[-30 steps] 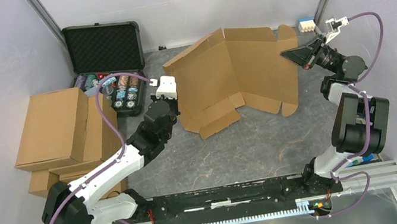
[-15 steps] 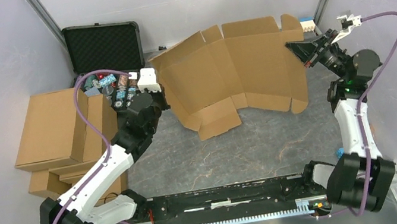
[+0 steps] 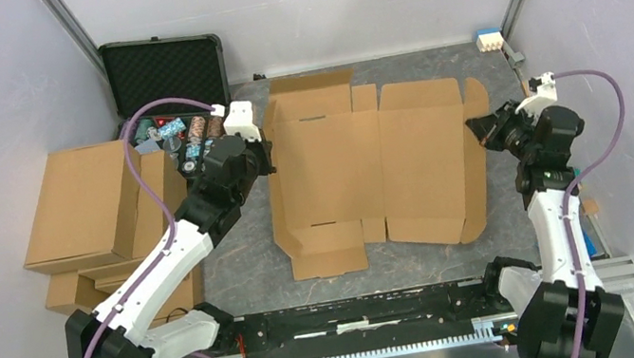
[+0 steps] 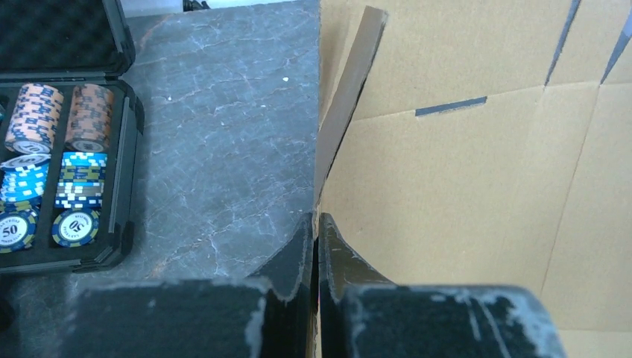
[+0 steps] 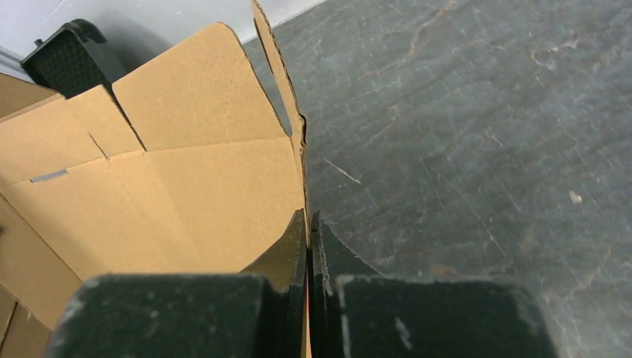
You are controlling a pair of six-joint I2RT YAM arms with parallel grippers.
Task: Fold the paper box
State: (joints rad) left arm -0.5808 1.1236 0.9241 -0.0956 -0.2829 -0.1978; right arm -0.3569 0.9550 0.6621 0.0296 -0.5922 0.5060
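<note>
- Two grippers, one sheet of cardboard. The paper box (image 3: pixel 359 163) is spread open and held up off the table (image 3: pixel 423 268), roughly in the middle between the arms, with its creases and slots facing up.
- The left gripper (image 3: pixel 266 158) is at the sheet's left edge. In the left wrist view its fingers (image 4: pixel 294 257) are squeezed almost together, with the cardboard edge caught in the thin gap, so it's clamped onto the box.
- The narrow left side flap (image 4: pixel 350 97) runs away from that grip and is tilted up off the table instead of lying flat.
- The right gripper (image 3: pixel 482 128) does the same on the opposite edge. Its jaws are pinched tight on the right side flap (image 5: pixel 197 93), which stands up at an angle.
- The near flaps of the sheet are open, close to the arm bases.
- The black case (image 3: pixel 164 69) sits open in the far left corner, with poker chips (image 3: pixel 192 139) in its tray, just beside the left gripper.
- A pile of ready-made cartons (image 3: pixel 92 210) is stacked against the left wall, well apart from the sheet.
- A small white-and-blue thing (image 3: pixel 489 39) sits in the far right corner, too small to tell what it is.
</note>
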